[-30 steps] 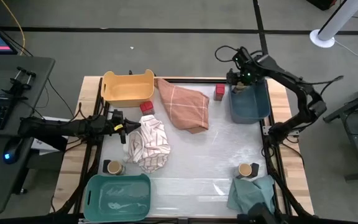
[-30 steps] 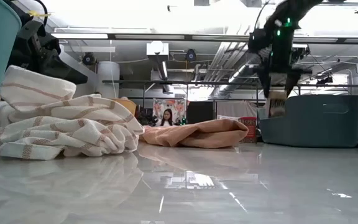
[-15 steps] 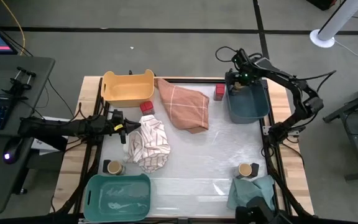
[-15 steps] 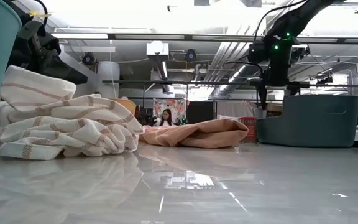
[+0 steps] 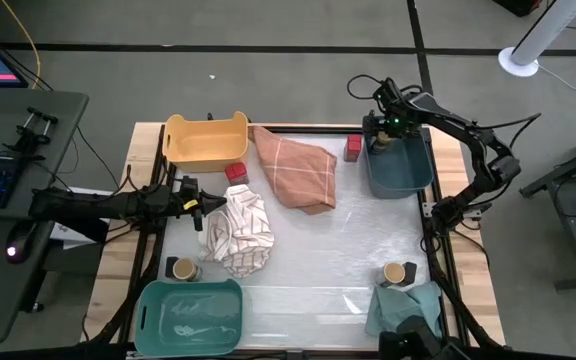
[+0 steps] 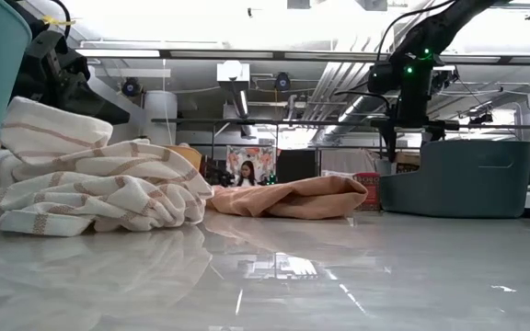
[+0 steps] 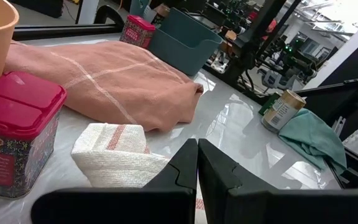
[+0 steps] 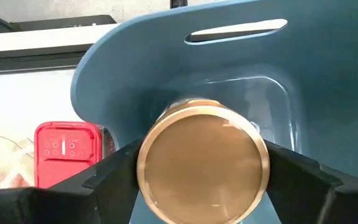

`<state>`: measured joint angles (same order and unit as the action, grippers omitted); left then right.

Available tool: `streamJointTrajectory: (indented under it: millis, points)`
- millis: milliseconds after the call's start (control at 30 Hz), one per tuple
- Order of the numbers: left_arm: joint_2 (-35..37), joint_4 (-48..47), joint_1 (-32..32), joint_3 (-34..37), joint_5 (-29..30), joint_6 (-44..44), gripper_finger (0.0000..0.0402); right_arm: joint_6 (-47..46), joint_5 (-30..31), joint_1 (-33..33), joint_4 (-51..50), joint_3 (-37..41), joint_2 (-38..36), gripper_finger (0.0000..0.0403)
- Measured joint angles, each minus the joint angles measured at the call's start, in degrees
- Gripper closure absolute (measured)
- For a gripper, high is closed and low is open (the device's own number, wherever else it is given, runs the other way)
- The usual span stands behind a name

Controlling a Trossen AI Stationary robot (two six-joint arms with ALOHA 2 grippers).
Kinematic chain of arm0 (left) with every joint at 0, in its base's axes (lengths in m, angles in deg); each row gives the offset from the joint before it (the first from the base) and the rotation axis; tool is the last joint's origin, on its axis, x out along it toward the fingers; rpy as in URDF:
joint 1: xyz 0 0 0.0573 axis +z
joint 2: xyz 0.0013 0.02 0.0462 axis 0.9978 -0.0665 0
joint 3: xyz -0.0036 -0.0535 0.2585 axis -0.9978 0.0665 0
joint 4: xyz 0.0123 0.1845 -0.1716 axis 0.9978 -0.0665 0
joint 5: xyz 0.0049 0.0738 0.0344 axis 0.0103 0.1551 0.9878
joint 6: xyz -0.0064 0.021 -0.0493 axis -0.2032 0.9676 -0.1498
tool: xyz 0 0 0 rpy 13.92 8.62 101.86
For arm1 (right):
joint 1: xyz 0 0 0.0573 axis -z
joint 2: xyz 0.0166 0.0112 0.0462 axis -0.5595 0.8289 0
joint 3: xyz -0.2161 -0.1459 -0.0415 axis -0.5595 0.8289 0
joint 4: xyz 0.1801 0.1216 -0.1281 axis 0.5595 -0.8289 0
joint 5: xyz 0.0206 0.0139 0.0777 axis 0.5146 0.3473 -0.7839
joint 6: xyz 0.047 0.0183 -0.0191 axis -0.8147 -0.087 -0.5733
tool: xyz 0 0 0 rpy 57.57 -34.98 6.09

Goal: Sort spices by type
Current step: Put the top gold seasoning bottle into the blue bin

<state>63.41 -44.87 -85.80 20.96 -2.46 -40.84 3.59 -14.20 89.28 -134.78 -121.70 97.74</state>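
Note:
My right gripper (image 5: 383,133) hangs over the far left corner of the blue bin (image 5: 405,167), slightly opened around a round tan-topped jar (image 8: 202,160) lowered inside it. A red-topped tin (image 5: 353,147) stands on the table just outside that bin's left wall. A second red tin (image 5: 235,172) stands by the yellow bin (image 5: 206,141). Two more tan-topped jars stand near the front: one (image 5: 183,269) by the teal bin (image 5: 190,316), one (image 5: 396,272) by the green cloth. My left gripper (image 5: 200,208) is shut at the striped cloth's left edge (image 7: 120,149); whether it touches the cloth cannot be told. My right gripper has the jar between its two fingers (image 8: 114,173), one on each side just under the tan lid's rim (image 8: 148,163). The fingers come from above, pointing down. The jar is upright inside the blue bin; whether its base rests on the bin floor is hidden.
An orange cloth (image 5: 298,170) lies bunched between the yellow and blue bins. The striped cloth (image 5: 238,232) is heaped left of centre, and the green cloth (image 5: 404,311) sits at the near right corner. Bare table spans the middle and right (image 5: 358,240).
My right gripper has gone down with the jar, from above the blue bin's rim to inside the bin, then held still. It has opened slightly around the jar.

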Motion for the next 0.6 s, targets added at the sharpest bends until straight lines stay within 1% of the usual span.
streamJointTrajectory:
  millis: [200,300,400,600]
  points:
    - [0.01,0.0,0.02,0.0,0.0,-0.01,0.0401,0.15,0.09,0.0,0.86,0.0,0.0,0.0108]
    - [-0.01,0.0,0.0,0.0,0.0,-0.01,0.0401,3.12,-0.44,0.0,1.63,0.0,0.0,0.0107]
    - [-0.01,0.0,0.01,0.0,0.0,-0.01,0.0401,6.24,-2.56,-0.16,2.3,0.0,0.0,0.0107]
    - [-0.01,0.0,0.0,0.0,0.0,-0.01,0.0401,5.95,-2.43,-0.17,2.22,0.0,0.0,0.0107]
